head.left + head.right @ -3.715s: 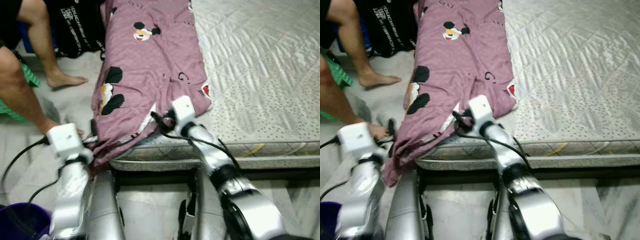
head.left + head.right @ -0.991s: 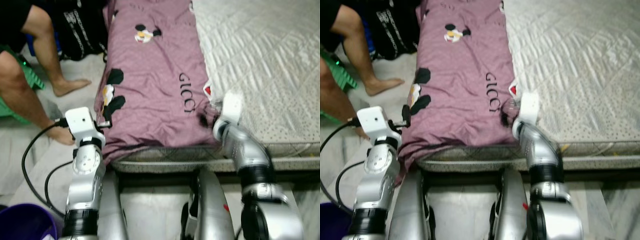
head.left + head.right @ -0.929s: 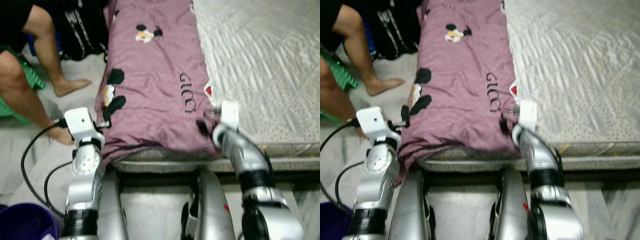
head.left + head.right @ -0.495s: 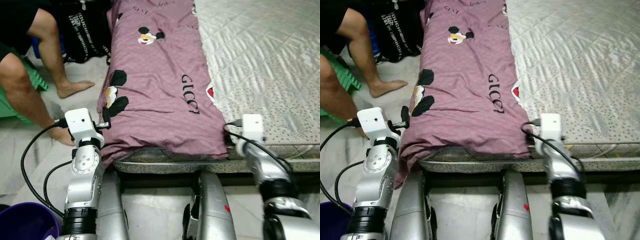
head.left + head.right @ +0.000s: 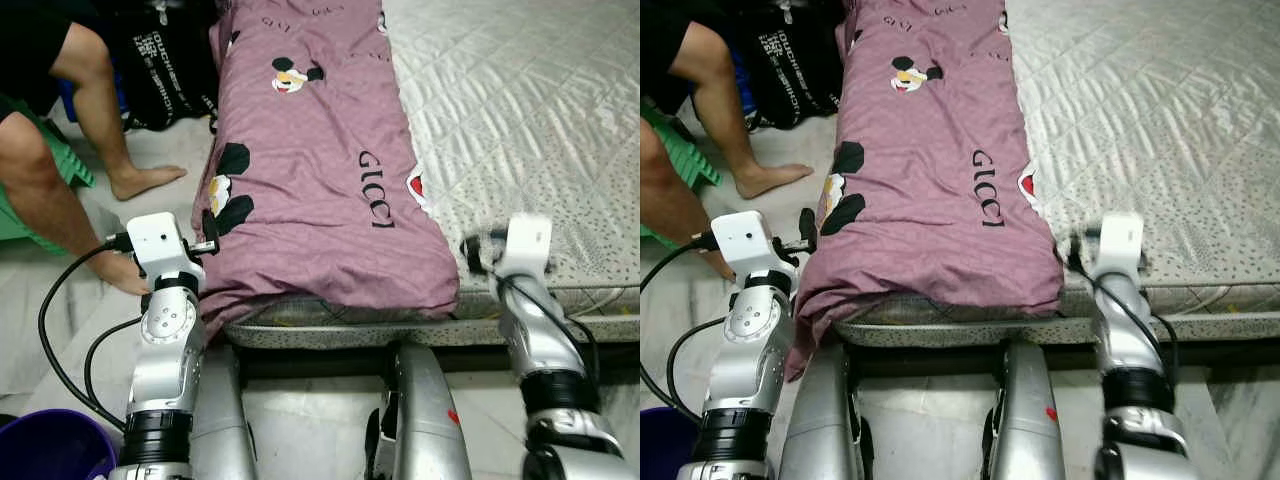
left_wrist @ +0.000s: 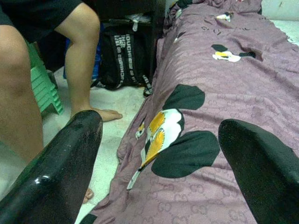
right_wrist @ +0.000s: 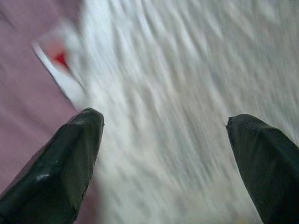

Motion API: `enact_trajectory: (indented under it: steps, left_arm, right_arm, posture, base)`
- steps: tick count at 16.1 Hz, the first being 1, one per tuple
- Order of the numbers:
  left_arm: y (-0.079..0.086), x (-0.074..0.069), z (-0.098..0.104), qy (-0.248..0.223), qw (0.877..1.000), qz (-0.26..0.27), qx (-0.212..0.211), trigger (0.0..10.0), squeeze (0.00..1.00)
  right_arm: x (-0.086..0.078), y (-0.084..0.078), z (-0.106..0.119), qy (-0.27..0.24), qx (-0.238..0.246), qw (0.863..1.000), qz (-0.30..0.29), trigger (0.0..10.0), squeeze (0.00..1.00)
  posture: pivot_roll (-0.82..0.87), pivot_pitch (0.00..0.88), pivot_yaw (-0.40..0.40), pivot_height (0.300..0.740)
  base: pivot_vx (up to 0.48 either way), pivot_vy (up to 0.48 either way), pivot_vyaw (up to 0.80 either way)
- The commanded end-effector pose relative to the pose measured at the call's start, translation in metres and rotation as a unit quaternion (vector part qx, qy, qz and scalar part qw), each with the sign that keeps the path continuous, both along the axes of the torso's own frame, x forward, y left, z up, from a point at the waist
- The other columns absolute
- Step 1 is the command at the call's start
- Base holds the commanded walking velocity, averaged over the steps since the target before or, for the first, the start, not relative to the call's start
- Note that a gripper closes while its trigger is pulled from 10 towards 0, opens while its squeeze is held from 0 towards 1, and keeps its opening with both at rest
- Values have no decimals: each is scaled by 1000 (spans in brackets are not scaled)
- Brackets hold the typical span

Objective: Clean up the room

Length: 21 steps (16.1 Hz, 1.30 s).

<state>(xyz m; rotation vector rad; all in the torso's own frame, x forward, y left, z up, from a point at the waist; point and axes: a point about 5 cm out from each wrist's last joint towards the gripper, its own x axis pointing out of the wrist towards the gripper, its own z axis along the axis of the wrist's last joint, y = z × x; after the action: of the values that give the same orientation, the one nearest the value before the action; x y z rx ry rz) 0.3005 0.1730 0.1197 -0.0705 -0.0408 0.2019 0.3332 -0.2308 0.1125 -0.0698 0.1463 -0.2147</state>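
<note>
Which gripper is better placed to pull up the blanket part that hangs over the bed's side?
Probably the left gripper: open, right beside the hanging edge of the purple blanket. The right gripper is over the bare mattress.

A bed's quilted white mattress carries a purple cartoon-print blanket along its nine o'clock edge.

Head eyes look down the bed; wrist cameras skim its blanket.
</note>
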Motion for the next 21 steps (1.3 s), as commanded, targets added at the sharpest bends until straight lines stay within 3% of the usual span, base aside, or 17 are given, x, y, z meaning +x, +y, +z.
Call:
enact_trajectory:
  steps: [1, 2, 3, 5, 6, 7, 8, 15, 17, 19, 21]
  left_arm:
    - [1, 1, 0, -3, 1000, -2, 0, 10000, 0]
    - [1, 1, 1, -3, 1000, -1, 1, 10000, 0]
    - [1, 1, 0, -3, 1000, -1, 1, 10000, 0]
    - [1, 0, 0, -3, 1000, -1, 0, 10000, 0]
    - [1, 0, -1, -2, 1000, -1, 0, 10000, 0]
    - [1, 0, -1, -2, 1000, -1, 0, 10000, 0]
    - [2, 1, -1, -1, 1000, -2, 1, 10000, 0]
    - [4, 7, 1, -4, 1000, -3, 5, 10000, 0]
    - [4, 8, 1, -5, 1000, -3, 6, 10000, 0]
    - [4, 8, 1, -5, 1000, -3, 7, 10000, 0]
    - [7, 9, 1, -6, 1000, -4, 10, 10000, 0]
  right_arm:
    - [6, 12, 23, -61, 5, 998, 31, 10000, 0]
    - [8, 24, 31, -82, 11, 994, 68, 10000, 0]
    - [6, 45, 26, -67, 33, 987, 143, 10000, 0]
    - [-6, 66, 5, -8, 80, 965, 248, 10000, 0]
    - [-21, 73, -20, 75, 63, 943, 319, 10000, 0]
    - [-38, 62, -52, 171, 9, 921, 351, 10000, 0]
    - [-45, 47, -68, 223, -10, 915, 336, 10000, 0]
    - [-23, 9, -58, 212, -70, 952, 208, 10000, 0]
    - [-25, -6, -64, 227, -113, 949, 189, 10000, 0]
    - [-32, -13, -71, 241, -116, 946, 186, 10000, 0]
    - [-50, -25, -84, 269, -120, 938, 183, 10000, 0]
  posture:
    - [12, 75, 23, 549]
    - [12, 74, 22, 549]
    - [12, 74, 22, 549]
    - [14, 80, 20, 549]
    - [14, 80, 20, 549]
    - [12, 82, 22, 549]
    - [11, 80, 24, 549]
    - [12, 50, 28, 549]
    - [13, 37, 29, 549]
    - [13, 31, 31, 549]
    - [5, 26, 33, 549]
  base:
    - [0, 0, 0]
    - [0, 0, 0]
    - [0, 0, 0]
    - [0, 0, 0]
    - [0, 0, 0]
    - [0, 0, 0]
    - [0, 0, 0]
    - [0, 0, 0]
    - [0, 0, 0]
    - [0, 0, 0]
    - [0, 0, 0]
